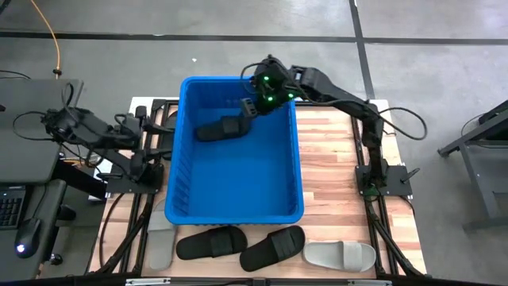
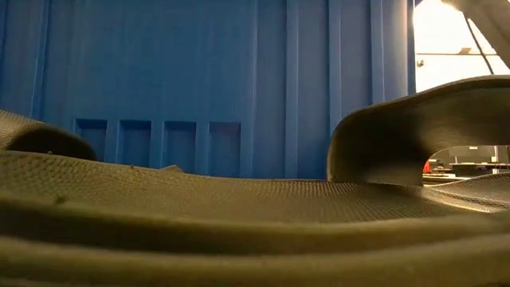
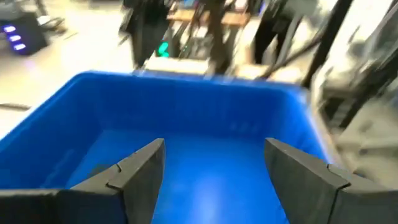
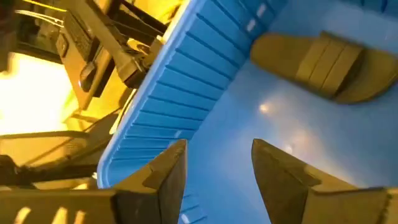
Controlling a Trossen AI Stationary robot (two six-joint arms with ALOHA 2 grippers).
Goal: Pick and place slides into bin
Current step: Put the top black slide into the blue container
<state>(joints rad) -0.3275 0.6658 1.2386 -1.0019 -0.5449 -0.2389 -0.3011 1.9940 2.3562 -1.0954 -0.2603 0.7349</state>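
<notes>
Seeing in the bin (image 1: pixel 238 214): one black slide (image 1: pixel 223 129), at its far end.
Right claw (image 1: pixel 251 105): we see it spread, empty, over that end.
Left claw (image 3: pixel 214 171): spread, empty, beside the bin.
Surface (image 1: pixel 341 206): four slides near us.

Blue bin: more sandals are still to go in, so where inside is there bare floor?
The deep blue plastic bin holds one black rubber slide near its far wall, under the open right gripper. Everything from that slide to the near wall is bare. Outside, the table strip along the near wall is crowded with sandals.
</notes>
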